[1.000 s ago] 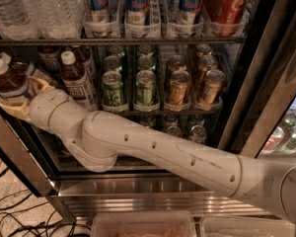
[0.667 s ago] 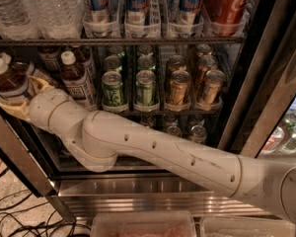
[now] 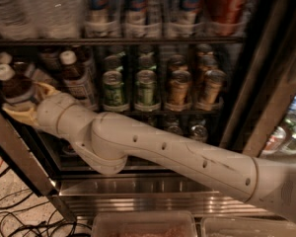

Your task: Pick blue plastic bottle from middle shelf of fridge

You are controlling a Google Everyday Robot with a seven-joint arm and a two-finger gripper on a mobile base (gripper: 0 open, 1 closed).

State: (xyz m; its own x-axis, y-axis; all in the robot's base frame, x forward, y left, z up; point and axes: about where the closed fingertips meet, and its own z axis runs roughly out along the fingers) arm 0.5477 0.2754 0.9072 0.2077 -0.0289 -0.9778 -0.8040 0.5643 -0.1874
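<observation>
Tool (image 3: pixel 26 100) at nine o'clock of the fridge (image 3: pixel 138 187) front, its two prongs clasped round the brown plastic bottle (image 3: pixel 12 85), green cans (image 3: pixel 113 89) at its three o'clock

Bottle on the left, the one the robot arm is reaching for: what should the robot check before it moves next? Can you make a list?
1. Gripper at the bottle: ok, it is right at it, at the left end of the middle shelf.
2. Right bottle: ok, white cap, brown drink.
3. Hold is tight: cannot tell.
4. Next bottle safe: ok, upright, just to the right.
5. Cans safe: ok, all upright; the arm passes lower than them.
6. Room to pull out: cannot tell, the fridge frame runs close under the gripper.
</observation>
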